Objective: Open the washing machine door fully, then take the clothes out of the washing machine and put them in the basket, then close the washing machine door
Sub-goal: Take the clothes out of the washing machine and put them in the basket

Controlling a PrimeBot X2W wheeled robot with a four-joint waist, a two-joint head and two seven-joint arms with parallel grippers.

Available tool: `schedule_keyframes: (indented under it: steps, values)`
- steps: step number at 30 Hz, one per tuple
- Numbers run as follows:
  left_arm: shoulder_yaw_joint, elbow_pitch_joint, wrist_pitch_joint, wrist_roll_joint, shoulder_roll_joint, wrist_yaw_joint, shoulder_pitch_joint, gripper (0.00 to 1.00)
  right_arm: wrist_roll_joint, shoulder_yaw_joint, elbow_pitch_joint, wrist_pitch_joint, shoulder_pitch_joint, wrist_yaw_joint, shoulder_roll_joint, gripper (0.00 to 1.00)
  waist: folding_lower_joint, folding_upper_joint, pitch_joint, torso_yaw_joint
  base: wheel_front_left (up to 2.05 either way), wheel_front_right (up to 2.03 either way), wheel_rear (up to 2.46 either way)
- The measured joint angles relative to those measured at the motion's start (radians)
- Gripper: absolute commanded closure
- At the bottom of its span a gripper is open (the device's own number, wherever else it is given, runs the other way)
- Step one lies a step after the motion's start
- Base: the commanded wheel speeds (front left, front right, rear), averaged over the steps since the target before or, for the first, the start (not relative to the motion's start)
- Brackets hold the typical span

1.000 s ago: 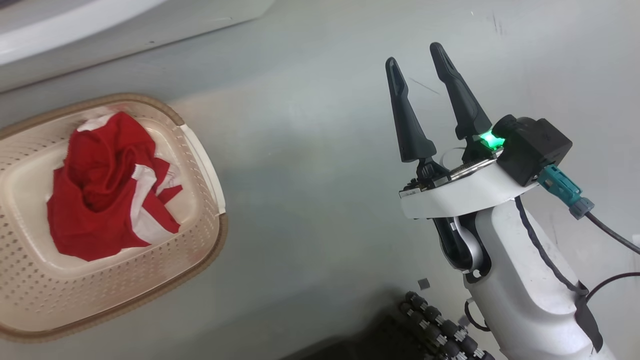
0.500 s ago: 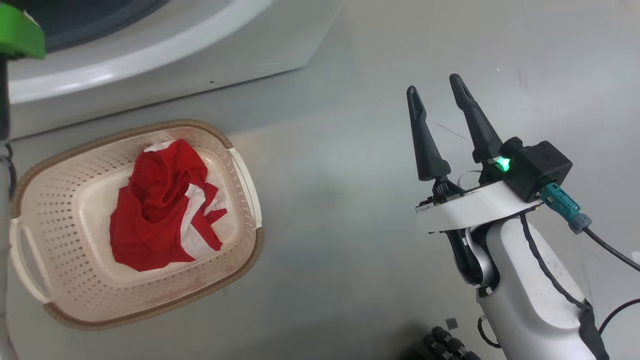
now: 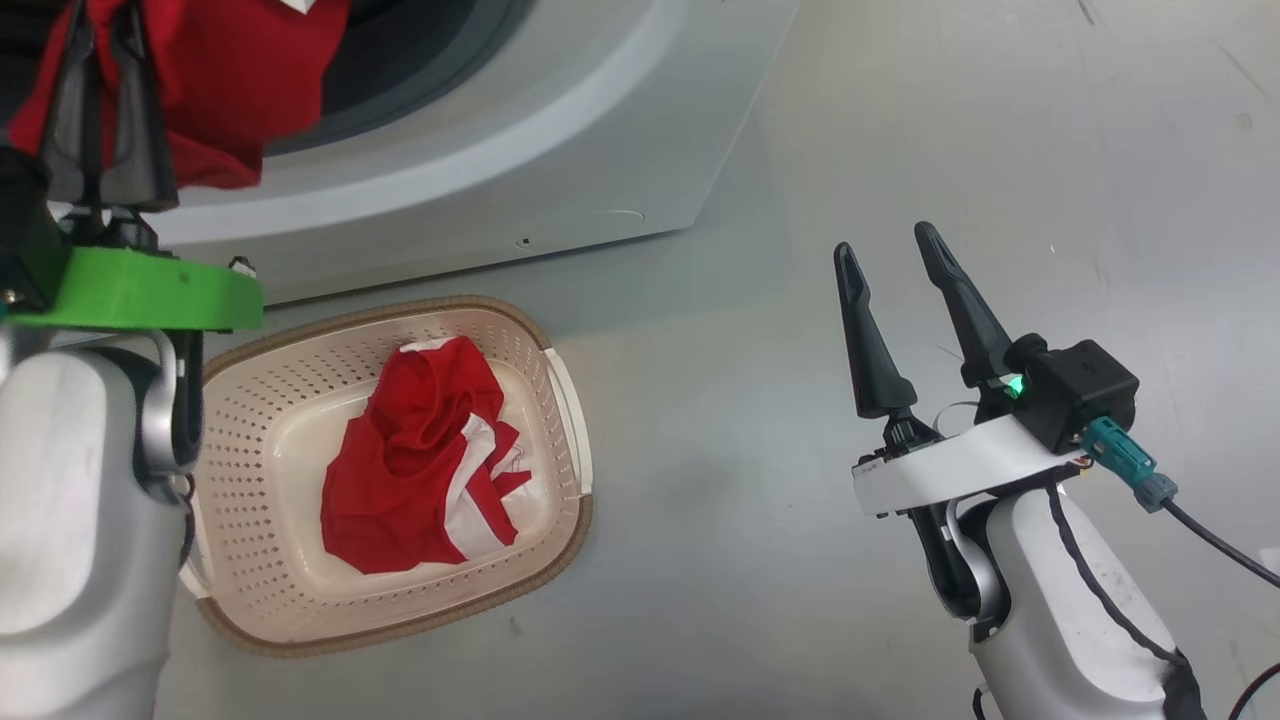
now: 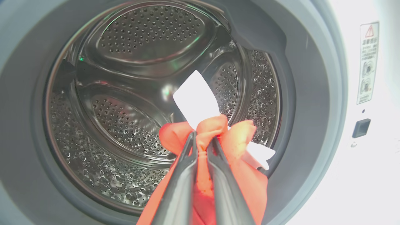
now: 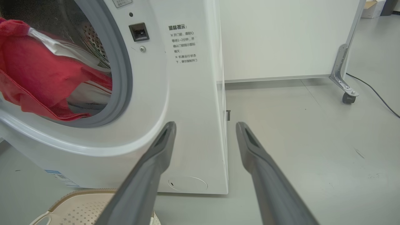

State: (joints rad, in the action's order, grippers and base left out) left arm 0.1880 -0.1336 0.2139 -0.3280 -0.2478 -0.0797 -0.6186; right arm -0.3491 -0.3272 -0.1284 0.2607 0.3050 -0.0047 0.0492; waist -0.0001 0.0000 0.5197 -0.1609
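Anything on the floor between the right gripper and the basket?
No. In the head view the stretch between the basket and the open right gripper is bare grey floor.

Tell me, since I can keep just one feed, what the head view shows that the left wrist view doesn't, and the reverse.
Head view: the basket on the floor holding a red garment, and the right gripper, jaws open. Left wrist view: the perforated steel drum inside and a warning label on the front panel. Both: the left gripper, jaws shut on a second red garment at the washing machine opening.
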Motion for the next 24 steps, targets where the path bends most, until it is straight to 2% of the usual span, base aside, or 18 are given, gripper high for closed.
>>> schedule_keyframes:
  steps: [15, 24]
  values:
    - [0.005, 0.132, 0.026, -0.017, 0.089, -0.02, 0.232, 1.0, 0.029, 0.053, -0.015, 0.0, -0.096, 0.013, 0.0, 0.0, 0.0, 0.0, -0.147, 0.084, 0.0, 0.0, 0.0]
    - [0.043, 0.151, 0.007, -0.026, 0.107, -0.021, 0.38, 1.0, 0.035, 0.044, -0.014, 0.0, -0.128, 0.028, 0.0, 0.0, 0.0, 0.0, -0.206, 0.125, 0.0, 0.0, 0.0]
